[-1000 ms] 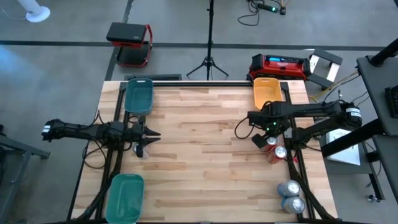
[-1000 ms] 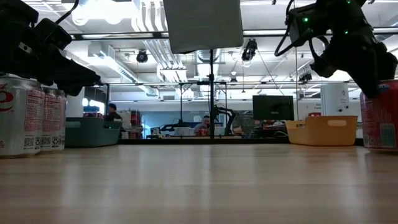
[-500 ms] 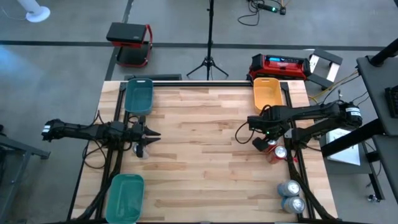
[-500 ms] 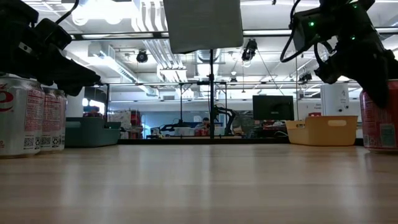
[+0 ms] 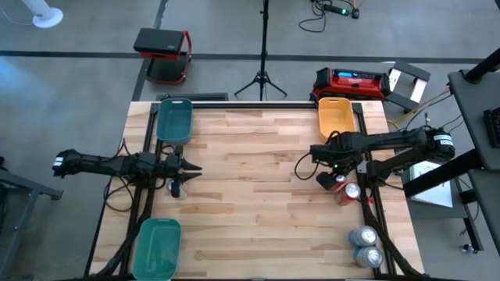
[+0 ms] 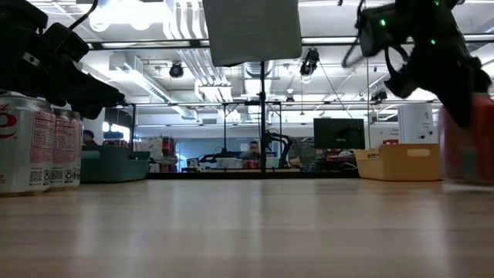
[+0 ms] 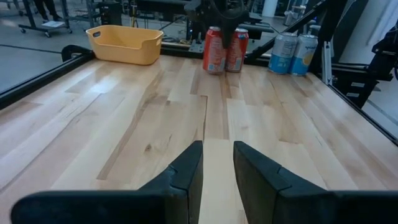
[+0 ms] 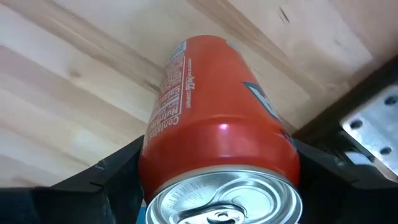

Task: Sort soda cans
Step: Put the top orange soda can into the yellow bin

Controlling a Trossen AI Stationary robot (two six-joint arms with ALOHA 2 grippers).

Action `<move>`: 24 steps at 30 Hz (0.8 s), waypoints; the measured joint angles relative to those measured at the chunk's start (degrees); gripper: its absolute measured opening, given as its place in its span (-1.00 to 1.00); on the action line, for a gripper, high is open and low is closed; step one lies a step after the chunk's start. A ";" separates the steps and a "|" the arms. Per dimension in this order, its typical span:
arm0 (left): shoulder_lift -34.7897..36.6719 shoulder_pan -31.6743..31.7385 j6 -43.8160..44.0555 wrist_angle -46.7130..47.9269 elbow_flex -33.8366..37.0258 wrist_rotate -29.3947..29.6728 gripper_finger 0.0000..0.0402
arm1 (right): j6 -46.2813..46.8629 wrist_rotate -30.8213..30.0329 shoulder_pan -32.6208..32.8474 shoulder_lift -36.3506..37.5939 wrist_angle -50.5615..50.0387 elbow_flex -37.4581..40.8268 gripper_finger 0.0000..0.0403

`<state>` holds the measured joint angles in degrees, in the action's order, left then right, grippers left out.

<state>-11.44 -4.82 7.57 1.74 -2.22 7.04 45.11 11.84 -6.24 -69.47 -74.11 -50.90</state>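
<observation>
Right gripper (image 8: 214, 168) clamps my red can (image 8: 217, 140), hiding its sides; second red can (image 5: 351, 191) beside. Left gripper (image 7: 217, 165), narrowly parted, waits left.

Two slim dark arms trail black cables; a green light glows on the right arm (image 5: 375, 144).

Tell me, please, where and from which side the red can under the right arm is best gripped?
Grip the red can across its round body just below the silver top, coming down from above. It stands upright, and the right hand already straddles it, a finger on each side. The second red can stands close beside, so I would keep the fingers clear of it.
</observation>
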 joint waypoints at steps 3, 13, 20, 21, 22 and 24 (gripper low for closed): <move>0.00 0.01 0.00 0.00 0.00 0.00 -0.63 | -1.34 -0.89 -0.28 -0.12 -2.31 -5.80 0.49; 0.00 0.01 0.00 0.00 0.00 -0.02 -0.63 | -12.30 -15.35 -12.70 -2.77 -8.07 -25.78 0.50; -0.04 0.02 -0.01 0.00 0.00 -0.02 -0.63 | -27.27 -15.32 -31.58 -12.16 -11.85 -34.38 0.50; -0.04 0.01 0.00 0.00 0.00 -0.01 -0.63 | -29.51 -15.30 -34.24 -13.75 -12.57 -35.49 0.50; -0.05 0.02 0.00 0.00 0.00 -0.02 -0.63 | -31.22 -15.30 -36.96 -15.25 -13.12 -36.45 0.50; -0.04 0.02 -0.02 0.00 0.00 -0.01 -0.63 | -33.44 -15.40 -42.12 -17.85 -13.86 -37.92 0.50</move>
<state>-11.49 -4.80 7.55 1.74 -2.22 7.03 11.67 -3.57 -48.36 -87.32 -87.96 -88.81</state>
